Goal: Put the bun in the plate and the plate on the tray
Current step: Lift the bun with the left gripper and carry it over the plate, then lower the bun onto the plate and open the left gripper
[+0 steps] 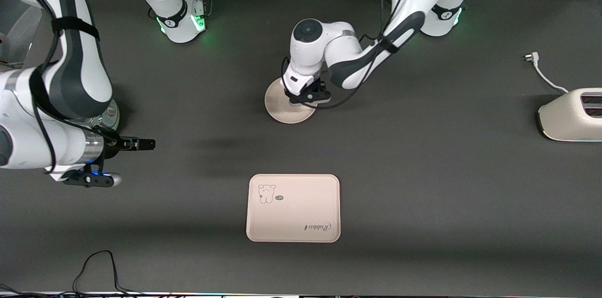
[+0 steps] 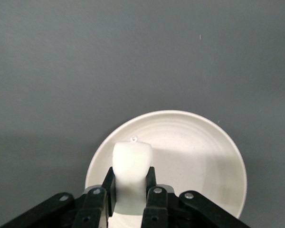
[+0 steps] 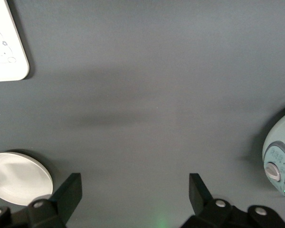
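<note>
**Bun held over the plate, not yet let go**

Bun [image 2: 132, 175] sits clamped between the fingers of the left gripper [image 1: 308, 97], which hangs over the plate [image 1: 277, 107] at the centre of the front view, a little above the middle of the frame. In the left wrist view the bun shows at the bottom centre as a pale rounded lump; its long axis runs along the fingers, and its free rounded end points out past the fingertips toward the plate's floor.

The first step looks to be in hand: setting the bun in the plate. The next move calls for lowering a touch and parting the fingers so the soft lump settles inside the rim.

The tray [image 1: 293, 207] lies lower in the front view, well apart from the plate and bare.

The right gripper [image 1: 141, 144] waits at the frame's left edge, its fingers spread wide apart and holding nothing.
</note>
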